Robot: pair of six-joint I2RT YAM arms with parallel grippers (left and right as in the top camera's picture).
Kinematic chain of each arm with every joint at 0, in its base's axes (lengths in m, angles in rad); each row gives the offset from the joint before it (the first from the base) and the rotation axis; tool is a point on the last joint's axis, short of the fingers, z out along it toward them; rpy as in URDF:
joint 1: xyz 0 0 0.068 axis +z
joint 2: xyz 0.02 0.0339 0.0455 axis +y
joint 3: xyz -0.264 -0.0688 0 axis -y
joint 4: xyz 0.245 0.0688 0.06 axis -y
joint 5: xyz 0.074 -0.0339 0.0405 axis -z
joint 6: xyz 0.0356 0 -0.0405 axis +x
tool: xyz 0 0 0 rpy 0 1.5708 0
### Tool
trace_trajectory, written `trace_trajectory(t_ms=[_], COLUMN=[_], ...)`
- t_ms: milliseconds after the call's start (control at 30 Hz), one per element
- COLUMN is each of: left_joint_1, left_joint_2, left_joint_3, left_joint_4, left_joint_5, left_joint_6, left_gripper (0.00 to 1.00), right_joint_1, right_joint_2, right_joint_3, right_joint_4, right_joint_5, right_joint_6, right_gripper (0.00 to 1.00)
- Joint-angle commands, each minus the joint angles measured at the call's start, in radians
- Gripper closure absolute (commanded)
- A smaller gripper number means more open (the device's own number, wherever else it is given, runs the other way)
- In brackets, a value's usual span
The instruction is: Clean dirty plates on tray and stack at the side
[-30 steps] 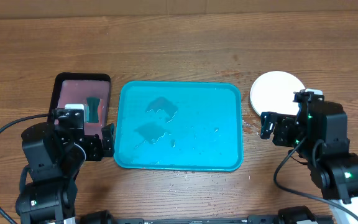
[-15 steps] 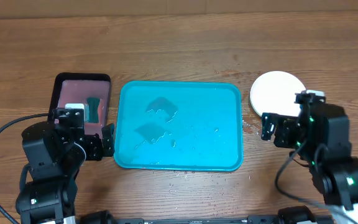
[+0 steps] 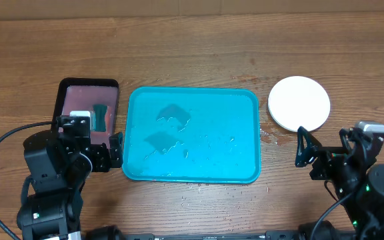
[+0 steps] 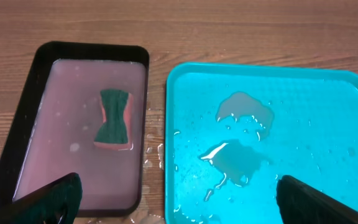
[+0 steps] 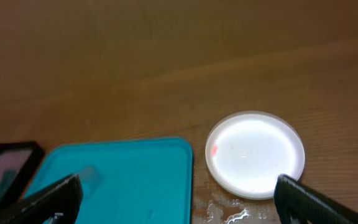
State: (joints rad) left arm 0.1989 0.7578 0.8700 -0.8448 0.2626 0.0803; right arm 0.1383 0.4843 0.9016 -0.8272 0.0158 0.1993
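The turquoise tray (image 3: 192, 93) lies mid-table, and only puddles of water sit on it (image 4: 266, 143). A white plate (image 3: 299, 103) rests on the wood just right of the tray, with a small red smear (image 5: 214, 149) near its left rim. No other plates show. My right gripper (image 3: 325, 148) hangs open below the plate, near the table's front, with nothing between its fingers (image 5: 179, 208). My left gripper (image 4: 182, 208) is open and empty, straddling the gap between the black tray and the turquoise tray's left edge.
A black-rimmed tray (image 3: 60, 100) of pinkish water holds a teal sponge (image 4: 114, 118), left of the turquoise tray. Water drops lie on the wood between tray and plate (image 3: 265, 135). Bare wood stretches along the back.
My right arm has drawn back toward the front right, uncovering the whole white plate. The left arm has not moved.
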Motion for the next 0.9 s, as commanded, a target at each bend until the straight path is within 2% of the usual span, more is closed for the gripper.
trace_trajectory(t_ms=[0,233,367,600,867], left_joint_1=[0.004,0.004,0.004,0.004,0.004], left_joint_2=[0.001,0.001,0.001,0.001,0.001], left_joint_3=[-0.011,-0.011,-0.011,-0.011,-0.011], left_joint_4=[0.003,0.003,0.003,0.003,0.003], left_joint_5=[0.018,0.018,0.018,0.018,0.019], left_joint_6=[-0.013,-0.013,-0.013,-0.013,-0.013], left_gripper=[0.00,0.00,0.00,0.00,0.00], right_joint_1=[-0.011,-0.041,-0.063,-0.103,-0.111], right_joint_2=[-0.090,-0.288,-0.368,-0.473,-0.482], right_joint_3=[-0.140,-0.460,-0.597,-0.766,-0.893], right_joint_4=[0.146,0.585,0.752,0.871,0.877], right_joint_5=[0.016,0.006,0.005,0.005,-0.051], right_joint_6=[-0.033,-0.032,-0.032,-0.048,-0.133], right_gripper=[0.00,0.00,0.00,0.00,0.00])
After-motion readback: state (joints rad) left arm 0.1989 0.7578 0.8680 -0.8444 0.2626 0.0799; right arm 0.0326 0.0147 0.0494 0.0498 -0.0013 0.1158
